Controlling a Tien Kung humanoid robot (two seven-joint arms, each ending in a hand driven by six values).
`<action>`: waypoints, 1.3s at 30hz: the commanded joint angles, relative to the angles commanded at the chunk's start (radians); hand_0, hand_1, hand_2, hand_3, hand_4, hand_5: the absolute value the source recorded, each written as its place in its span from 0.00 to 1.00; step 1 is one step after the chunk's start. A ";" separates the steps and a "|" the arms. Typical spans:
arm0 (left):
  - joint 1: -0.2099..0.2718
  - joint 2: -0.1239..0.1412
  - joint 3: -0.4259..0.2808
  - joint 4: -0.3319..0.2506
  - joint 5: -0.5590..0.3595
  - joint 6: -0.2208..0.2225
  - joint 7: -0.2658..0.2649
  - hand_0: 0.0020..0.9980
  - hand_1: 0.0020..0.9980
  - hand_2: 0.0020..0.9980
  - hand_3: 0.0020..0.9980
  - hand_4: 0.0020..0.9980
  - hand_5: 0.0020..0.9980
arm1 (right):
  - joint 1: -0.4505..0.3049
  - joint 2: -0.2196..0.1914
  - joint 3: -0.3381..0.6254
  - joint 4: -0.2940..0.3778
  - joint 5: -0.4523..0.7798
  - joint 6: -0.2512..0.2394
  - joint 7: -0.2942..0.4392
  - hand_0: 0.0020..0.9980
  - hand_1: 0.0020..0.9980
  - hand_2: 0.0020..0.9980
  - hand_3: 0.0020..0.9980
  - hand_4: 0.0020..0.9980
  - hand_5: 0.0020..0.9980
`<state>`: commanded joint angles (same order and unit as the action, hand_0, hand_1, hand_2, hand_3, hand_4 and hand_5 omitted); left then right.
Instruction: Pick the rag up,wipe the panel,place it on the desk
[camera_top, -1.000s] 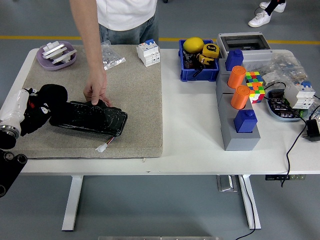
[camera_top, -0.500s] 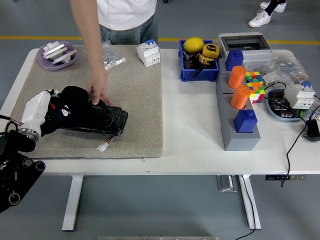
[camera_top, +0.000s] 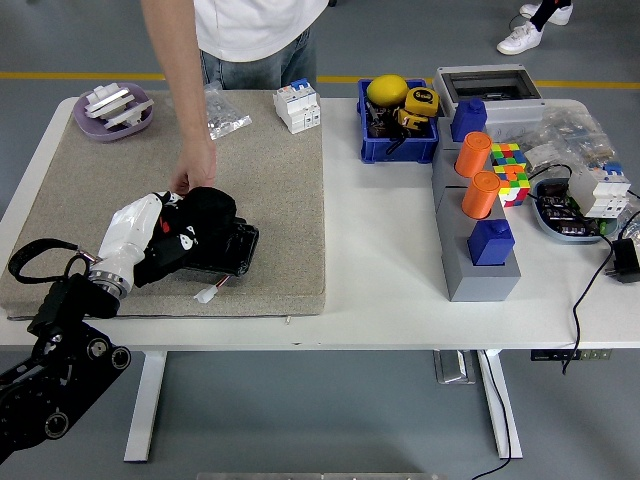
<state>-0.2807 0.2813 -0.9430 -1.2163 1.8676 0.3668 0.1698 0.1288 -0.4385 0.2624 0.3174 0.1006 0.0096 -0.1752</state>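
The left hand (camera_top: 165, 240) grips the black rag (camera_top: 205, 215) on the panel (camera_top: 238, 250). It should press flat and avoid the person's hand (camera_top: 183, 180) at the panel's far edge.

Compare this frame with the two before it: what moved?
The left hand, shut on the rag, swept rightward along the panel, from its left end toward its right. The person's hand stayed at the panel's far edge; panel unmoved.

Left hand (camera_top: 175, 240) presses rag (camera_top: 208, 212) on panel (camera_top: 238, 250); fingers apparently curled.
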 joint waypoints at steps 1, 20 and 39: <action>0.000 -0.001 0.013 -0.005 -0.004 -0.002 0.001 0.23 0.17 0.58 0.55 0.10 0.00 | 0.000 0.000 -0.001 0.000 0.000 0.000 0.000 0.79 0.49 0.68 0.63 1.00 0.53; 0.007 -0.022 0.080 -0.043 -0.011 0.006 0.022 0.23 0.17 0.57 0.55 0.09 0.00 | -0.001 -0.001 -0.005 0.001 -0.001 0.000 -0.001 0.79 0.49 0.68 0.63 1.00 0.53; 0.006 -0.021 -0.044 0.046 0.014 0.040 0.045 0.23 0.17 0.56 0.54 0.10 0.00 | -0.001 0.001 0.015 0.002 -0.014 -0.001 -0.001 0.79 0.49 0.68 0.63 1.00 0.53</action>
<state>-0.2748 0.2606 -0.9874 -1.1702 1.8815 0.4064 0.2146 0.1280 -0.4372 0.2775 0.3196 0.0869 0.0085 -0.1760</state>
